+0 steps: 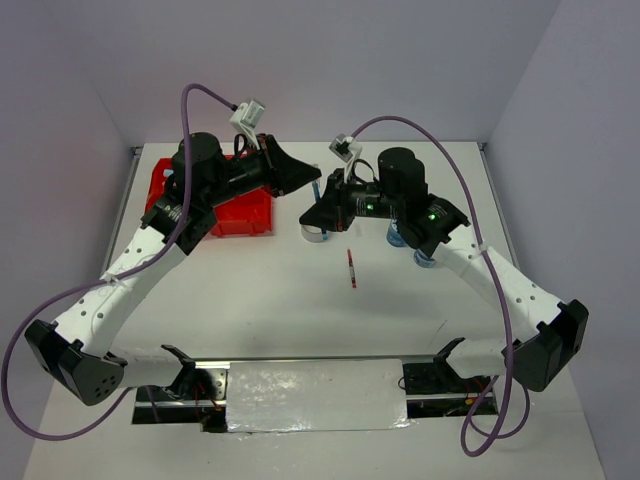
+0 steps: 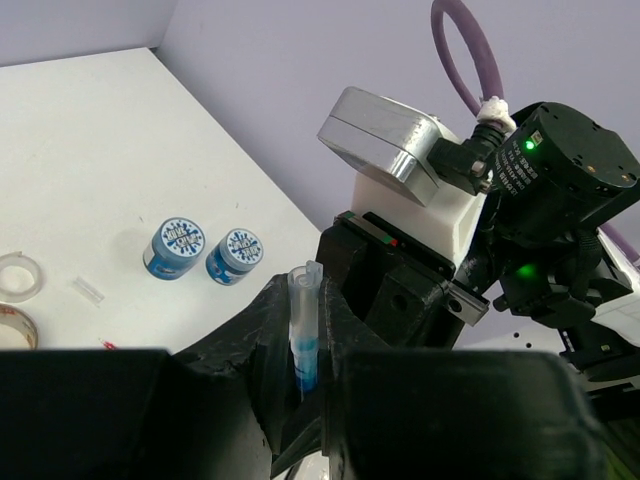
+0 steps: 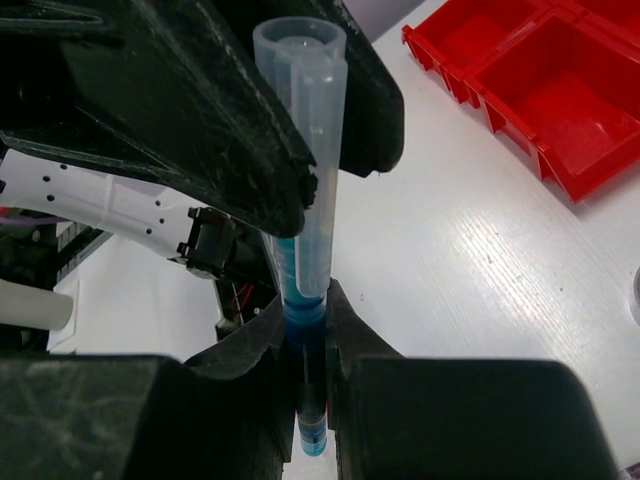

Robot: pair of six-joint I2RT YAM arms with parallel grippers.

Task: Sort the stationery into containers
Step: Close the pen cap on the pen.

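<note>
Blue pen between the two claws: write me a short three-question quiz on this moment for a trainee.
1. True or false: the left claw and the right claw both grip the blue pen.
2. Where does the red pen lie? A: in the left claw. B: on the table between the arms. C: on top of a tub.
3. Fill in: the left wrist view shows ___ round blue-white tubs standing side by side.

Key: 1 true; 2 B; 3 two.
</note>
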